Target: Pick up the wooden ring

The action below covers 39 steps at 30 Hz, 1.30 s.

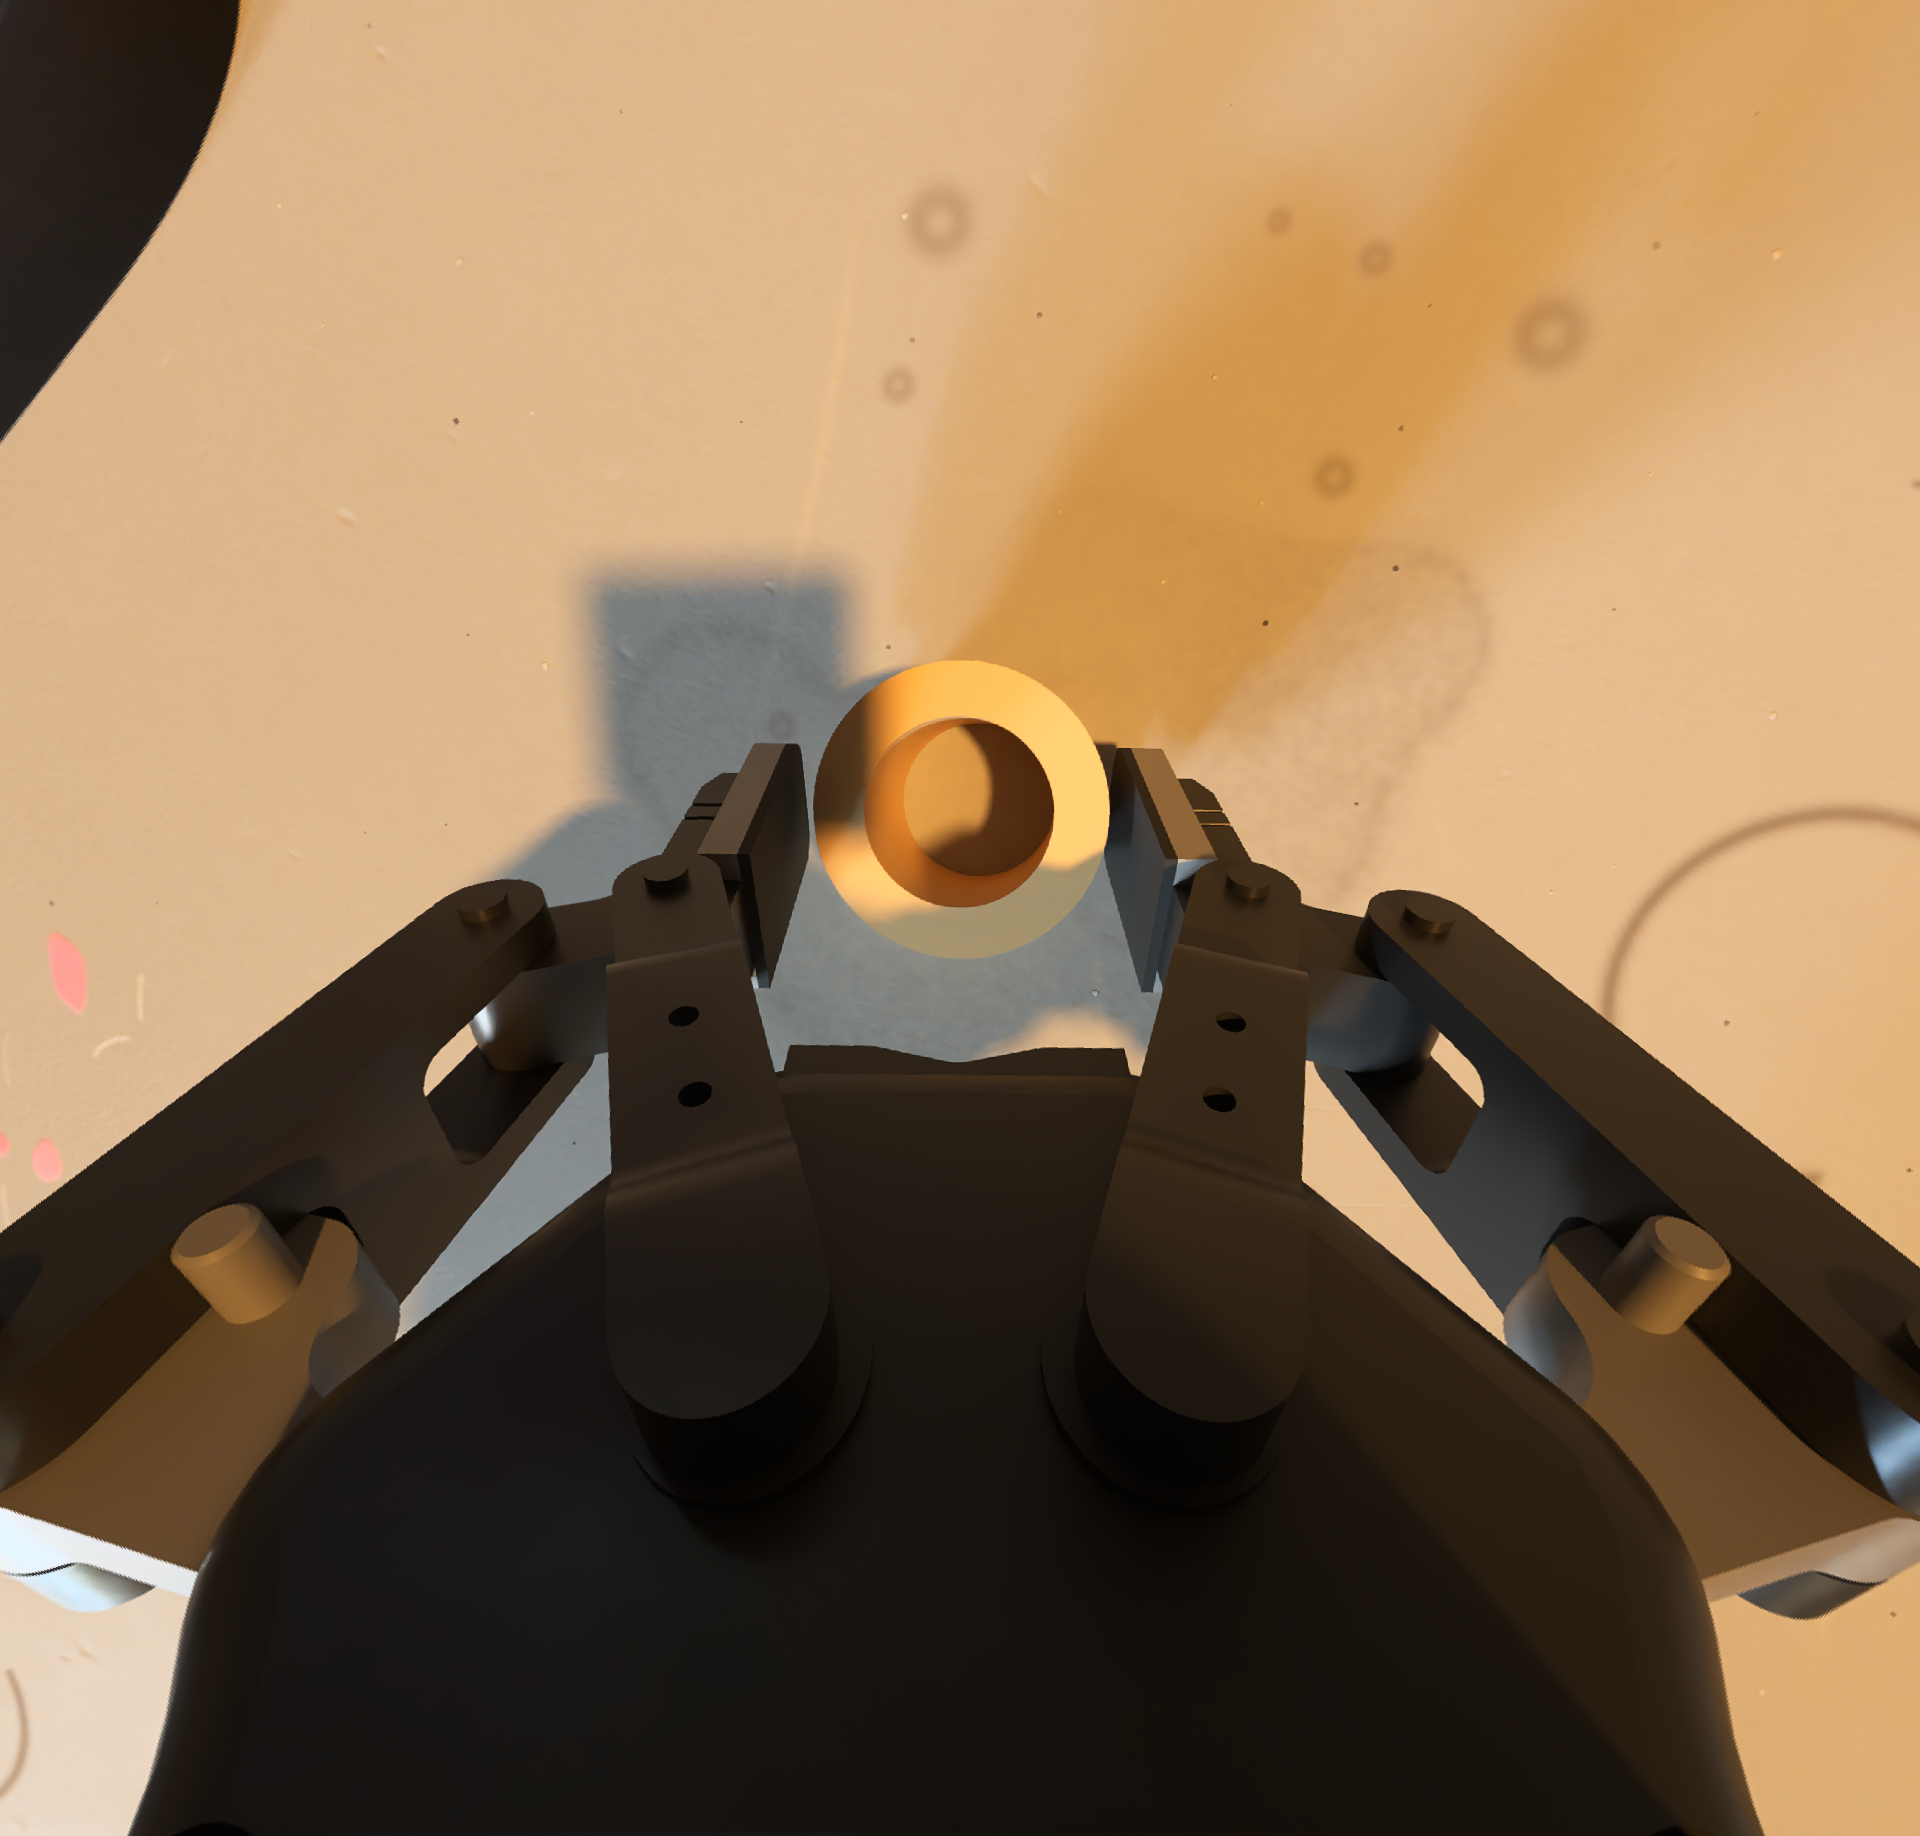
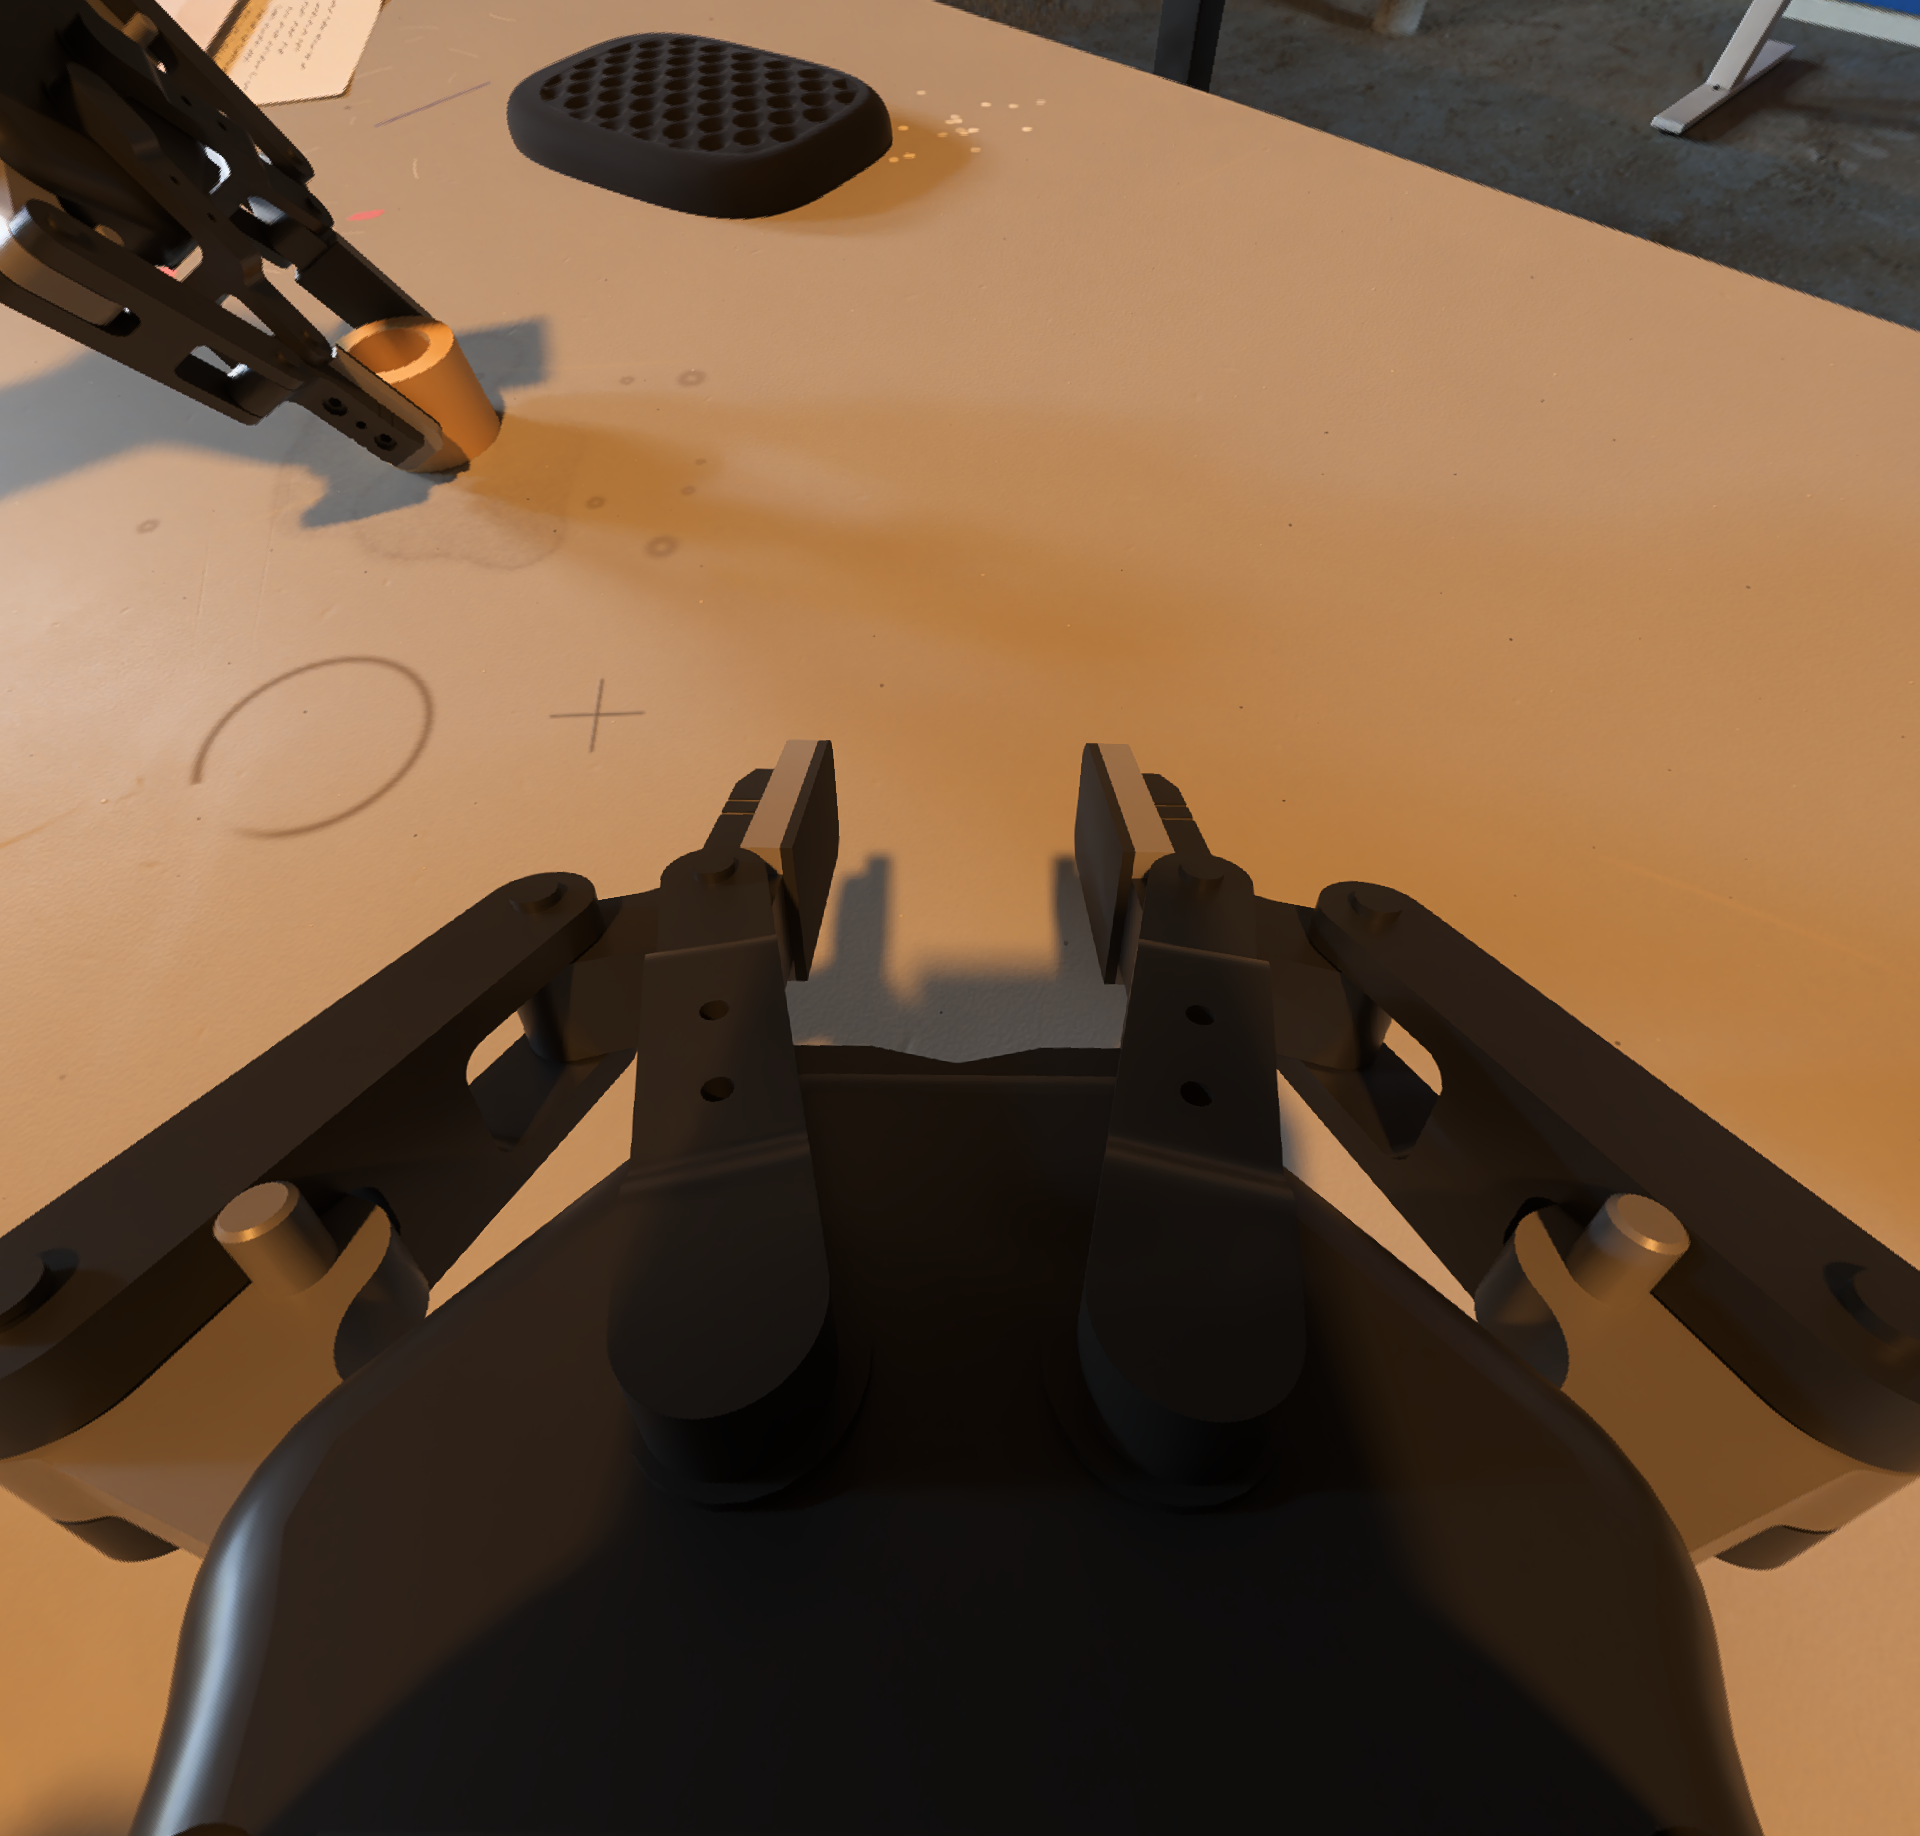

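The wooden ring is a short, thick, light-brown tube. In the left wrist view it sits between the pads of my left gripper, its hole facing the camera, and the pads are not yet closed on it. In the right wrist view the ring is tilted between the left gripper's pads at the far left, with its lower edge at or just above the tan table. My right gripper is open and empty, low over the table and well to the right of the ring.
A black perforated pad lies beyond the ring, with sheets of paper at the far left. A drawn circle and a cross mark the table. The table edge runs along the far right. A dark curved shape fills the upper left corner of the left wrist view.
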Tool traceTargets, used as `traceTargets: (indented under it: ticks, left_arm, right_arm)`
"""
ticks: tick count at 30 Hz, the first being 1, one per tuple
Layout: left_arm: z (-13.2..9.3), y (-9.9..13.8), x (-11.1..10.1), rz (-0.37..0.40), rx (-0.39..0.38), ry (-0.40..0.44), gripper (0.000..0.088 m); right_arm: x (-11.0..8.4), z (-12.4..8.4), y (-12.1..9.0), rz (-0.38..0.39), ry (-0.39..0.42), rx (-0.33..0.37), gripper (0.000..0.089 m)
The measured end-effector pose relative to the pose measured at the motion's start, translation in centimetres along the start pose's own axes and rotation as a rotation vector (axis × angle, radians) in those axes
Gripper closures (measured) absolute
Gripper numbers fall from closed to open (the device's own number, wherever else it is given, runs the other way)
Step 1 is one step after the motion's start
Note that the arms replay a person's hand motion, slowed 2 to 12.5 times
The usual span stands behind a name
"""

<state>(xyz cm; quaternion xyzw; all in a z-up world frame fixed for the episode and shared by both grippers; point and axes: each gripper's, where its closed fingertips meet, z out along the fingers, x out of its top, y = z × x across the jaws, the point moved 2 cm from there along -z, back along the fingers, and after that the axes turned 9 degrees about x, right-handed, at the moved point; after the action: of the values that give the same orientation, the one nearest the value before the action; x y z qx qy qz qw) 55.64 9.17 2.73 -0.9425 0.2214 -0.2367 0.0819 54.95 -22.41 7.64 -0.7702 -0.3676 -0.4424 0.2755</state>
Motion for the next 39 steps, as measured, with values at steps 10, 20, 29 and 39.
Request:
traceTargets:
  ticks: [10,20,29,39]
  left_arm:
    - [0.1,0.3,0.3,0.007,-0.016,0.027,0.0383]
    - [0.0,0.3,0.3,0.032,-0.010,0.030,0.0411]
    - [-0.2,-0.4,0.3,0.064,0.034,0.043,0.0412]
    - [-1.2,-1.6,1.0,0.096,0.119,0.100,0.0412]
  right_arm:
    - [-0.1,0.1,-0.1,-0.007,-0.006,-0.003,0.0477]
    - [-0.2,0.2,-0.2,-0.012,-0.015,0.000,0.0477]
    - [-0.4,0.4,-0.3,-0.018,-0.025,0.003,0.0478]
    - [-0.5,0.5,-0.4,-0.030,-0.036,-0.001,0.0479]
